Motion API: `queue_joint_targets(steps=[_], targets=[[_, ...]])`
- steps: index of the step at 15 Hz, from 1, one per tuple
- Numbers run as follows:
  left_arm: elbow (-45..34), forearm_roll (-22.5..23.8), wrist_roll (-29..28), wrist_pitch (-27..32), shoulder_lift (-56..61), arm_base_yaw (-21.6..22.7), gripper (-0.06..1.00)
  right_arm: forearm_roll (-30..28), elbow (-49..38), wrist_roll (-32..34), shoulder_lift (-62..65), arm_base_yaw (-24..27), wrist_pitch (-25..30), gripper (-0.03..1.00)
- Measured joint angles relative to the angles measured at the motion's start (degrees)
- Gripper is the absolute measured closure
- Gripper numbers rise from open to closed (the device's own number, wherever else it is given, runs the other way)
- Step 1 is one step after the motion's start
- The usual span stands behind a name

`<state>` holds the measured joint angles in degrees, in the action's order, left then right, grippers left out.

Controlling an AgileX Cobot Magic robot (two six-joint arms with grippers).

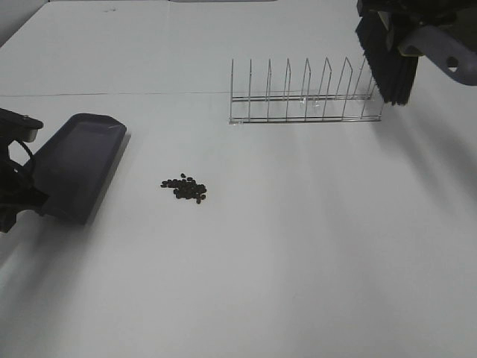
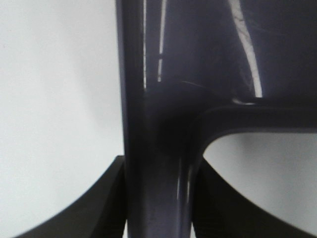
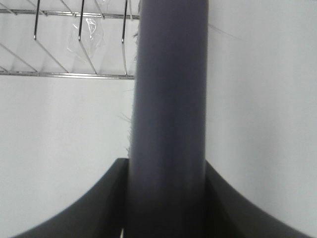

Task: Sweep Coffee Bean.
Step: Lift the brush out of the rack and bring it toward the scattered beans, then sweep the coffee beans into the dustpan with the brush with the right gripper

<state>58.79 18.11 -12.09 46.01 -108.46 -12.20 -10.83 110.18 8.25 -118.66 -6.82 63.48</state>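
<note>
A small pile of dark coffee beans point(image 1: 185, 189) lies on the white table. My left gripper point(image 1: 16, 195) is shut on the handle of the grey dustpan point(image 1: 78, 164), which rests tilted at the left, its mouth toward the beans. In the left wrist view the dustpan handle point(image 2: 158, 163) runs between the fingers point(image 2: 106, 198). My right gripper point(image 1: 406, 19) is shut on the brush point(image 1: 387, 63), held up at the far right, black bristles down by the rack's end. The brush handle point(image 3: 171, 124) fills the right wrist view.
A wire dish rack point(image 1: 305, 97) stands at the back centre-right, also in the right wrist view point(image 3: 64, 44). The white table point(image 1: 298, 261) stretches open in front of the beans.
</note>
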Motion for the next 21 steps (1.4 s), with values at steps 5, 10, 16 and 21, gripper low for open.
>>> queue_joint_targets(steps=[5,10,16,21], targets=[[0.0,4.41,-6.47,0.0,-0.29,-3.95,0.64,-0.8,-20.57,2.41,13.12,0.0,-4.18,0.69],[0.74,6.36,-6.99,0.57,-3.95,-4.01,0.64,-15.58,-40.39,15.24,16.73,-8.37,-8.71,0.69],[3.61,6.93,-6.99,4.24,-8.94,-9.85,0.63,-26.13,-37.59,21.08,6.53,-24.41,-4.18,0.69],[7.51,2.35,-1.09,7.56,-11.17,-10.43,0.63,-25.32,-23.55,18.56,-4.01,-30.83,-0.92,0.69]])
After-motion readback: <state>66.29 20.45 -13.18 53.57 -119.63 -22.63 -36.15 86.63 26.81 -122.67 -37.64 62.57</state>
